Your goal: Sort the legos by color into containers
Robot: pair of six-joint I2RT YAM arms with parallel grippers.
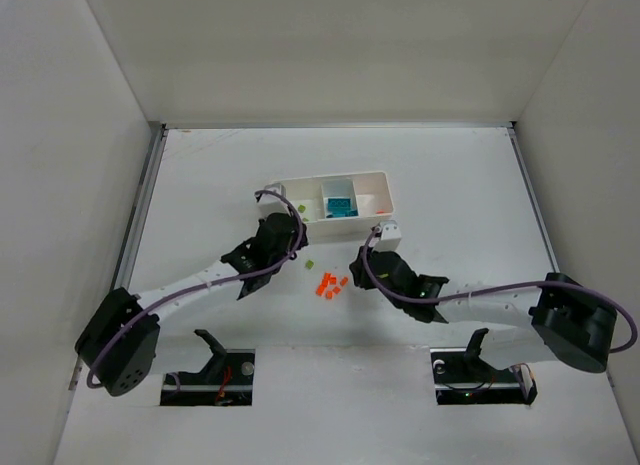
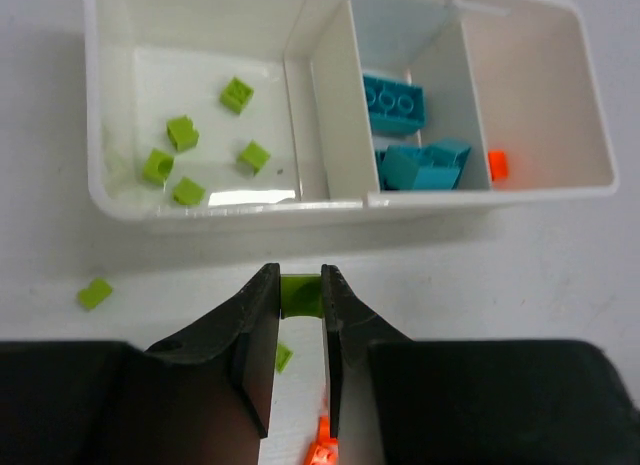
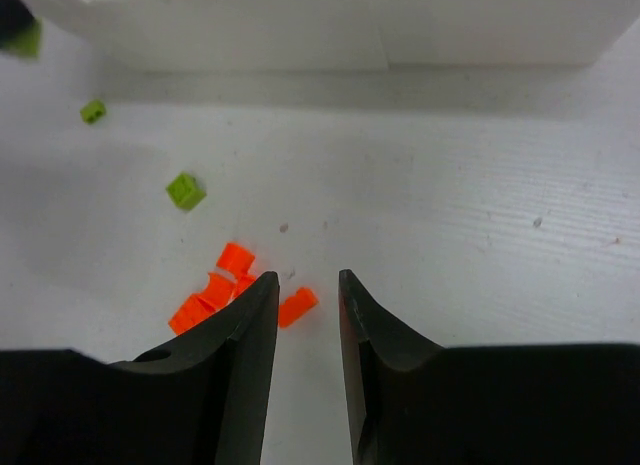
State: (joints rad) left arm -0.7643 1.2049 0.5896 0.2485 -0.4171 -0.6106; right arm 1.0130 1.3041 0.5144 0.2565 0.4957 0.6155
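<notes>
The white tray point(image 2: 340, 200) has three open compartments side by side. Its left one holds five lime green bricks point(image 2: 185, 133), the middle one a heap of teal bricks point(image 2: 393, 103), the right one a single orange-red brick point(image 2: 498, 164). Just before the tray's near wall a lime brick point(image 2: 300, 297) is pinched in the left gripper point(image 2: 300, 277). Another loose lime brick point(image 3: 185, 190) and an orange-red cluster point(image 3: 215, 290) lie farther from that wall.

The left arm point(image 1: 190, 280) reaches far and rightward, its left claw point(image 2: 300, 283) clamped on a lime green lego point(image 2: 300, 295). The right arm point(image 1: 490, 295) stretches leftward, its right claw point(image 3: 308, 282) pointing far, jaws narrowly parted.
</notes>
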